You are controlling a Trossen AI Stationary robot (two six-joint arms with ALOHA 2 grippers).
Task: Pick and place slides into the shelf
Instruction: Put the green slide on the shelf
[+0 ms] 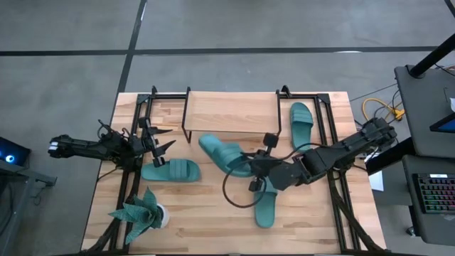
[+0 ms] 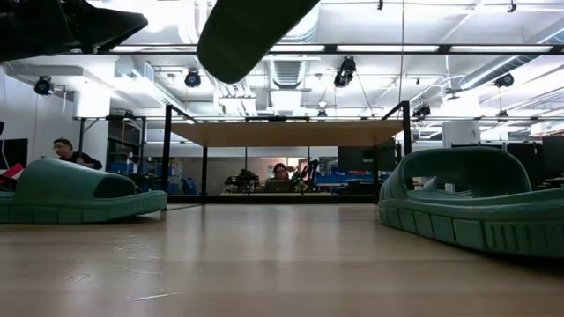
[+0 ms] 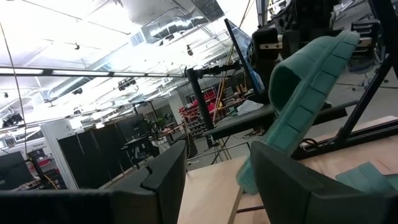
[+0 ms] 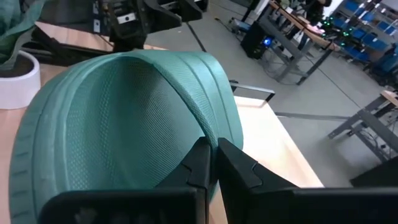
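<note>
Four teal slides show. One is lifted in front of the shelf, with my right gripper shut on it. It also shows high in the low view and tilted in the left wrist view. The others lie sole-down on the table: one at the left, one near the front, one right of the shelf. My left gripper waits open at the table's left, fingers apart with nothing between them. My right gripper pinches the slide's raised edge between its two fingers, at the slide's end nearest the arm. One finger lies on the textured inner face, the other outside. The fingers come from the table's right, slanting slightly down. The slide is lifted clear of the table and tilted.
A spiky green plant in a white pot stands at the front left. Black frame rails run along both table sides. The shelf's wood top stands on thin black legs, with an open gap beneath it.
</note>
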